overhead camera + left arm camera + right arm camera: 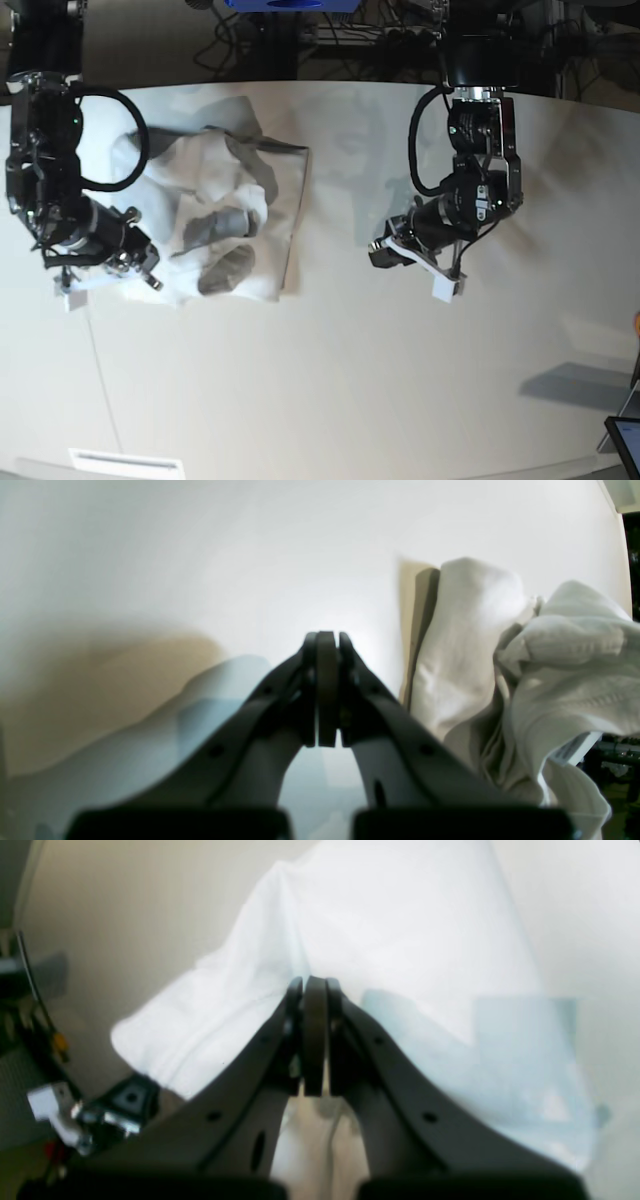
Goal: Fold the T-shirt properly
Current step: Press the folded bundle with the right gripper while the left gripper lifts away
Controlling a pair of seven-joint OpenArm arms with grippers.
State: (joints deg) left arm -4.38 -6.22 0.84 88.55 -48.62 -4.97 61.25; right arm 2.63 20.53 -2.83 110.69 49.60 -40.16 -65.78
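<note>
The white T-shirt [225, 205] lies crumpled and partly doubled over on the left of the off-white table [330, 380]. My right gripper [150, 279] is at the shirt's near left edge. In the right wrist view this gripper [314, 985] is shut, its tips are sunk into the cloth [380, 925], and a crease runs up from them. My left gripper [384, 251] hovers over bare table to the right of the shirt. In the left wrist view it [327, 639] is shut with nothing between the pads, and the bunched shirt [500, 655] lies to its right.
Dark equipment and cables [330, 25] line the table's far edge. A white strip [125, 463] lies at the near left edge. A screen's corner [625, 440] pokes in at the lower right. The table's left edge and my left gripper [65, 1117] show in the right wrist view.
</note>
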